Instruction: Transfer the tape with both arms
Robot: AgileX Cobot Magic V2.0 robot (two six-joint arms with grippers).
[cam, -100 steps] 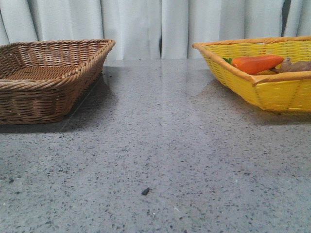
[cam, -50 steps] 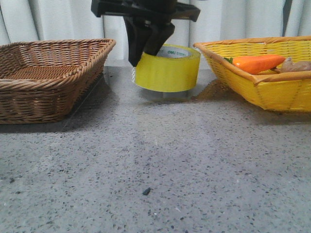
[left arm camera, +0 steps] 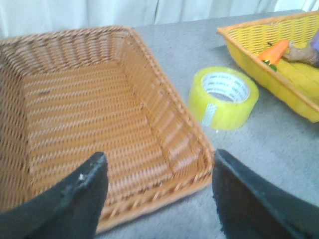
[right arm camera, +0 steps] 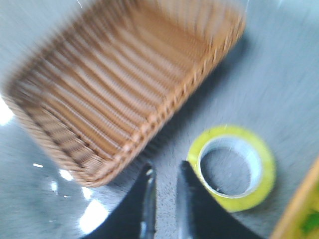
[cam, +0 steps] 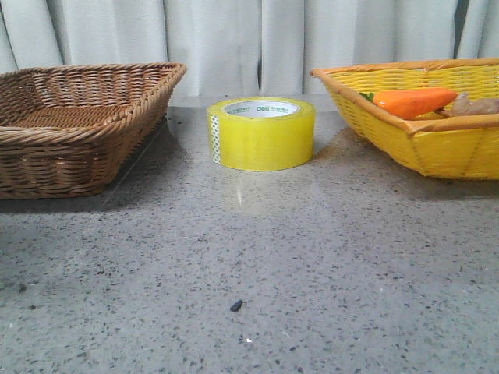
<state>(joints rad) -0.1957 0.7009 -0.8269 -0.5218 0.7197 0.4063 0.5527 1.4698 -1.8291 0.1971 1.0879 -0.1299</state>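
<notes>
The tape (cam: 261, 134), a wide yellow roll with a white core and green print, lies flat on the grey table between the two baskets. It also shows in the left wrist view (left arm camera: 223, 98) and the right wrist view (right arm camera: 264, 185). My left gripper (left arm camera: 158, 159) is open and empty, above the near edge of the brown wicker basket (left arm camera: 89, 124). My right gripper (right arm camera: 166, 169) is empty, its fingers a narrow gap apart, above the table just beside the roll and not touching it. Neither gripper shows in the front view.
The brown wicker basket (cam: 78, 125) stands at the left, with nothing in it. A yellow basket (cam: 437, 148) at the right holds an orange carrot (cam: 412, 101) and a brownish item. White curtains hang behind the table. A small dark speck (cam: 235, 305) lies near the front.
The table was bare a second ago. Then my right gripper brought the tape down between the baskets. It has now let go and risen out of the front view; the tape rests on the table.
</notes>
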